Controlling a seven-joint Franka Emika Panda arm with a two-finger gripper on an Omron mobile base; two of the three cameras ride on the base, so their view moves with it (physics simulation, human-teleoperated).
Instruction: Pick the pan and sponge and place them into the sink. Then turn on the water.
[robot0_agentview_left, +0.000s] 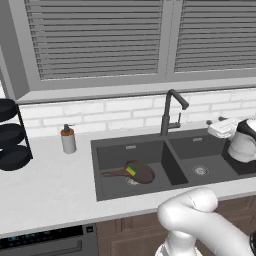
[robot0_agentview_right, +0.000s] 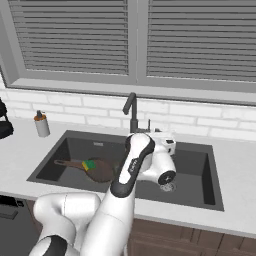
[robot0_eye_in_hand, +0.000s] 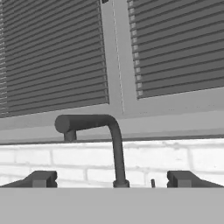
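The pan (robot0_agentview_left: 139, 173) and sponge (robot0_agentview_left: 131, 171) lie mid-frame in the sink's (robot0_agentview_left: 115, 189) left basin. My gripper (robot0_eye_in_hand: 112, 179) is wide apart, empty, facing the faucet (robot0_eye_in_hand: 114, 144); I'd approach its small lever squarely, nudging gently

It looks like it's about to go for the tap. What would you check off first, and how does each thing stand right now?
1. Pan in the sink: ok, it lies in the left basin.
2. Sponge in the sink: ok, it rests on the pan.
3. Water running: not ok, no stream falls from the faucet.
4. Tool open: ok, its fingertips stand wide apart with nothing between them.
5. Tool aimed at the faucet: ok, the hand view has the faucet centred between the tips.
6. Tool touching the faucet lever: not ok, the lever stands beyond the fingertips.
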